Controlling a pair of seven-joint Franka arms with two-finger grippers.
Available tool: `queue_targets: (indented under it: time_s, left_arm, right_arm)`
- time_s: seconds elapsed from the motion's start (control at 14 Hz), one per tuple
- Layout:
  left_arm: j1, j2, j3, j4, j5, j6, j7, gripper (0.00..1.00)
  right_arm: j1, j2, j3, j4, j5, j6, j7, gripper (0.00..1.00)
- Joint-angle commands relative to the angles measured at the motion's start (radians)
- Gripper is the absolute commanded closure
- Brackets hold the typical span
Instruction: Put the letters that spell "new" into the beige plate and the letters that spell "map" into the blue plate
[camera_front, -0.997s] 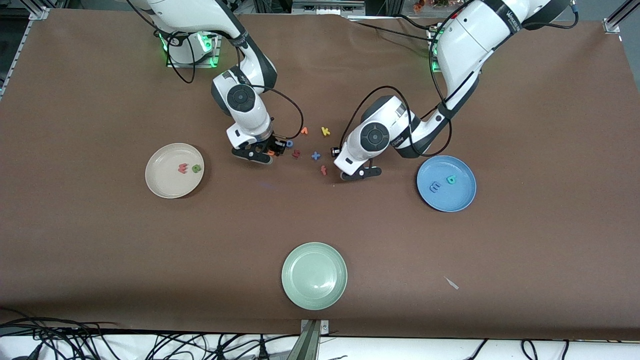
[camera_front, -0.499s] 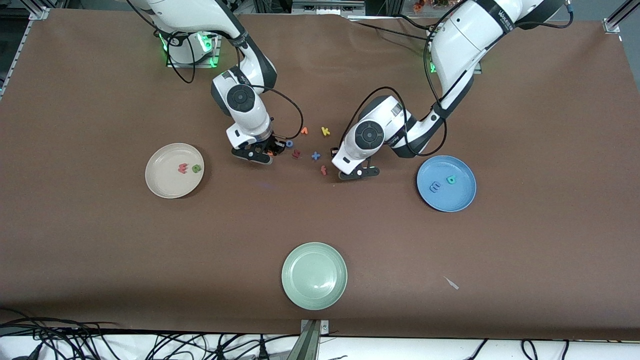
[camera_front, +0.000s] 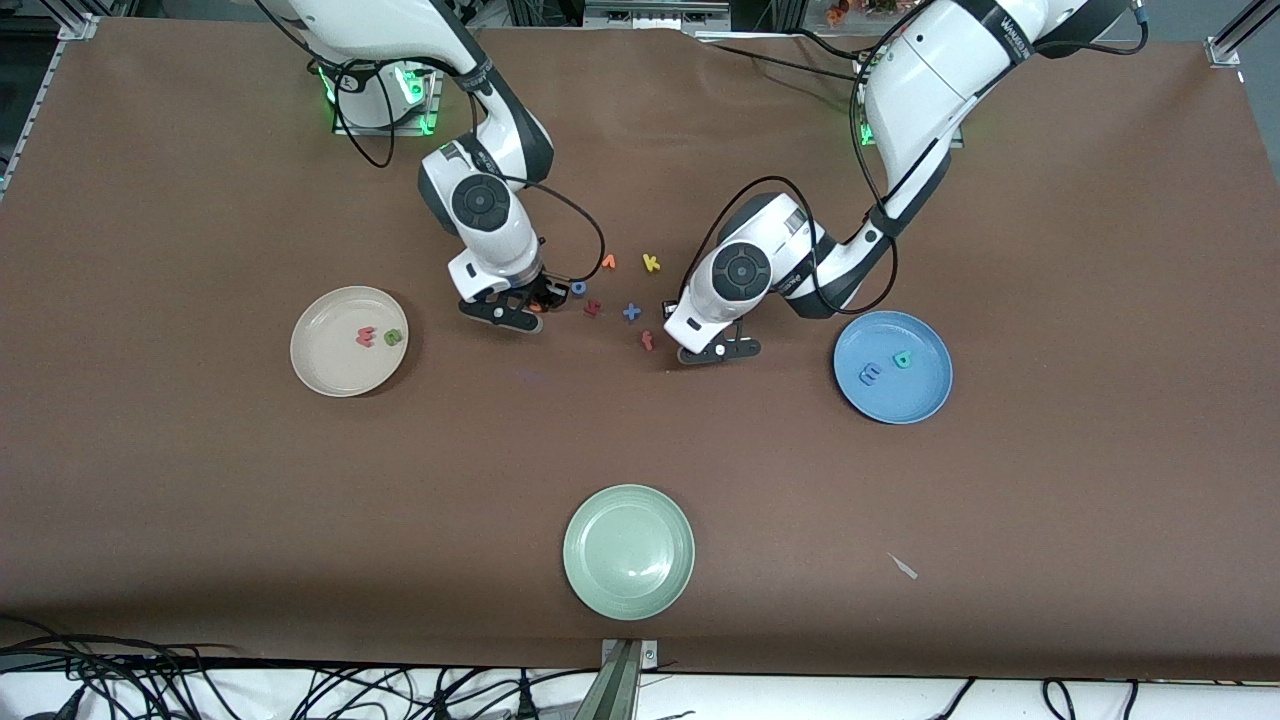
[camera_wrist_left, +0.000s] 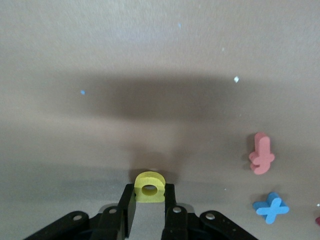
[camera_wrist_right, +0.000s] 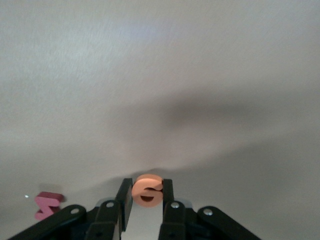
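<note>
My left gripper is shut on the yellow "a", low over the table beside the red "f", between the loose letters and the blue plate. That plate holds the blue "m" and the teal "p". My right gripper is shut on the orange "e", low over the table at the letter cluster's end toward the beige plate. The pinkish-red "w" and the green "n" lie in the beige plate.
Loose letters lie between the two hands: an orange "v", a yellow "k", a blue "o", a dark red letter and a blue "x". A pale green plate sits near the table's front edge.
The left gripper's fingers have closed on the yellow "a". The right gripper has closed on the orange "e", and its hand has shifted slightly.
</note>
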Motion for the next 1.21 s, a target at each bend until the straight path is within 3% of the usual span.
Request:
queue_targets:
  time_s: [0.0,0.21,0.43,0.57,0.64,0.71,0.78,0.85,1.14]
  left_arm:
    - [0.017,-0.049,0.004,0.025,0.024,-0.093,0.0,1.0]
    - [0.055,-0.081,0.013,0.073,0.03,-0.286,0.03,1.0]
    - [0.142,-0.126,0.022,0.077,0.105,-0.423,0.18,1.0]
    - [0.205,-0.136,0.024,0.077,0.107,-0.459,0.277,1.0]
    - [0.239,-0.14,0.024,0.073,0.107,-0.465,0.334,1.0]
    - [0.27,-0.14,0.024,0.065,0.108,-0.465,0.397,1.0]
    - [0.297,-0.138,0.025,0.056,0.108,-0.465,0.447,1.0]
    - [0.319,-0.138,0.027,0.044,0.108,-0.463,0.478,1.0]
    - [0.414,-0.132,0.022,-0.037,0.182,-0.393,0.538,0.99]
  right_arm:
    - [-0.009,-0.082,-0.094,0.009,0.016,-0.143,-0.233,0.83]
    - [-0.009,-0.102,-0.21,0.009,0.016,-0.247,-0.483,0.83]
    - [-0.019,-0.065,-0.364,0.002,0.016,-0.293,-0.765,0.83]
    - [-0.043,-0.044,-0.386,0.002,0.016,-0.293,-0.806,0.82]
    - [-0.064,-0.036,-0.386,0.006,0.016,-0.293,-0.815,0.71]
    - [-0.077,-0.033,-0.386,0.009,0.016,-0.293,-0.815,0.26]
    - [-0.085,-0.035,-0.386,0.022,0.016,-0.299,-0.821,0.0]
    - [-0.083,-0.042,-0.383,0.06,0.016,-0.346,-0.818,0.0]
    - [-0.068,0.002,-0.373,0.416,0.08,-0.789,-0.817,0.0]
